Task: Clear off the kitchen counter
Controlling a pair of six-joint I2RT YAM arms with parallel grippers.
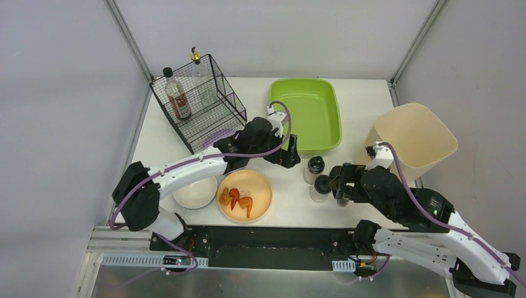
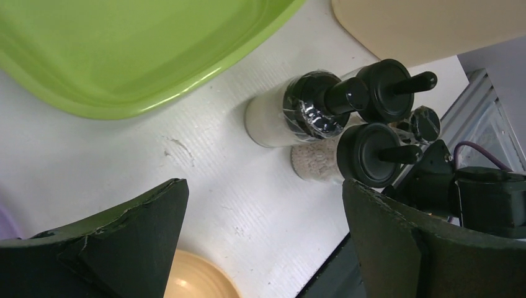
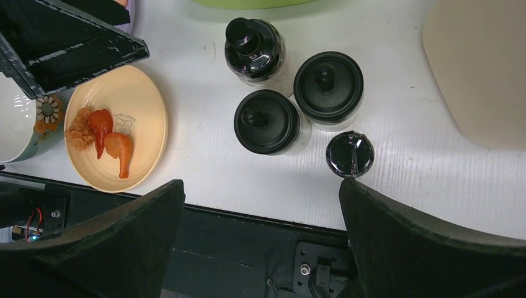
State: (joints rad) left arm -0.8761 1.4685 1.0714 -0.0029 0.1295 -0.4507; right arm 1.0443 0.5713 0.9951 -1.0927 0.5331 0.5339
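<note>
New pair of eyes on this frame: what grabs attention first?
The lime-green tray at the back centre of the white counter stands out most, empty. Next, the yellow plate with reddish food scraps at the near edge, and the cluster of black-capped jars just right of it. A black wire basket holding bottles sits at the back left.

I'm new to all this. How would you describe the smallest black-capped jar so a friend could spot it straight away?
Find the big beige bin at the counter's right side. Just left of it, toward the orange plate, stand four black-topped jars. The smallest jar stands closest to the counter's front edge, and its cap is far narrower than the other three.
</note>
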